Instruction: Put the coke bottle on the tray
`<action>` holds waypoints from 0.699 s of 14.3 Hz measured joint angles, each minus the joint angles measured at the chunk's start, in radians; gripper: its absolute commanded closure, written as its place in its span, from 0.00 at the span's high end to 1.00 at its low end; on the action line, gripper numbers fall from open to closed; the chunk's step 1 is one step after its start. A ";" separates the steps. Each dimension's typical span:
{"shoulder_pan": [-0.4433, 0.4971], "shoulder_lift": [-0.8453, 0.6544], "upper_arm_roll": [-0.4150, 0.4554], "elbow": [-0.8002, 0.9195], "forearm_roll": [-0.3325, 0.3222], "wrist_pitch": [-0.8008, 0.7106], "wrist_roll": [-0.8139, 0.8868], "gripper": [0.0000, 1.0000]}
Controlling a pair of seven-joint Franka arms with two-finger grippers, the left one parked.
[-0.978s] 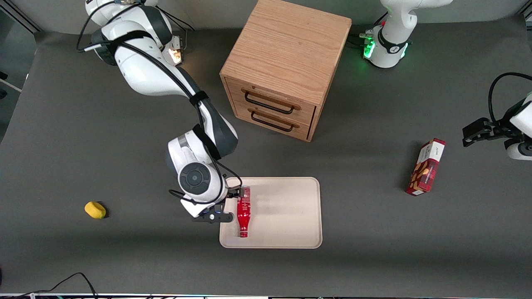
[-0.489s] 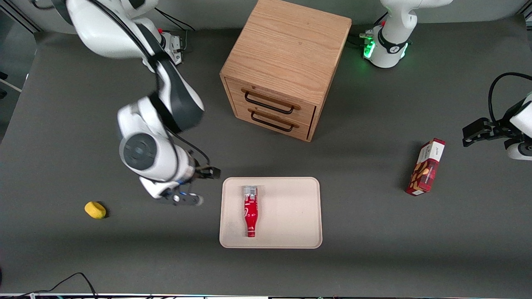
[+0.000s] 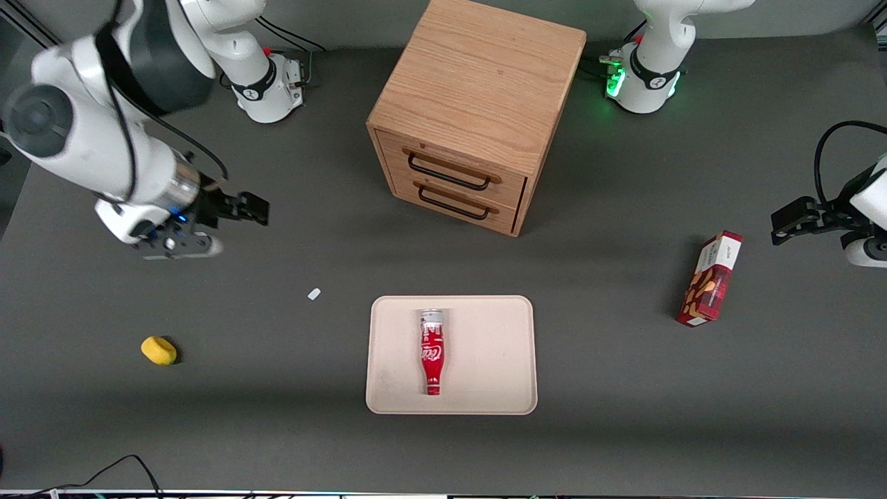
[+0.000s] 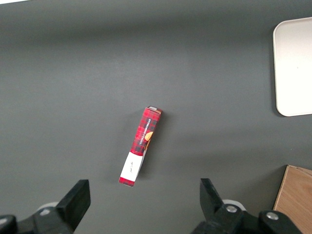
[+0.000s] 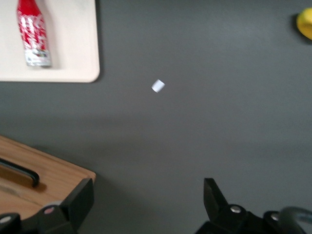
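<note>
The coke bottle [image 3: 432,352] lies on its side on the tray [image 3: 485,388], silver base toward the wooden drawer cabinet [image 3: 471,111], red neck pointing toward the front camera. It sits within the tray's half nearer the working arm, fully inside the rim, nothing touching it. The tray is flat on the dark table [image 3: 624,430], nearer the front camera than the cabinet.

The gripper [image 3: 232,211] is raised above the table, well apart from tray and bottle, toward the working arm's end and farther from the front camera than the tray. Fingers spread wide, nothing between them; the right wrist view shows both fingertips [image 5: 80,197] with bare table in the gap, and the bottle [image 5: 32,33] on the tray's corner [image 5: 73,73] well off.

A small white scrap [image 3: 314,294] lies on the table between gripper and tray, near the tray's corner. A yellow object [image 3: 159,350] lies toward the working arm's end. A red snack box [image 3: 710,278] lies toward the parked arm's end, apart from the tray.
</note>
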 measured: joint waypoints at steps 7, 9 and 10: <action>-0.009 -0.181 -0.062 -0.131 -0.007 -0.011 -0.012 1.00; -0.008 -0.188 -0.073 -0.131 -0.043 -0.023 -0.015 1.00; -0.007 -0.188 -0.073 -0.131 -0.072 -0.030 -0.015 1.00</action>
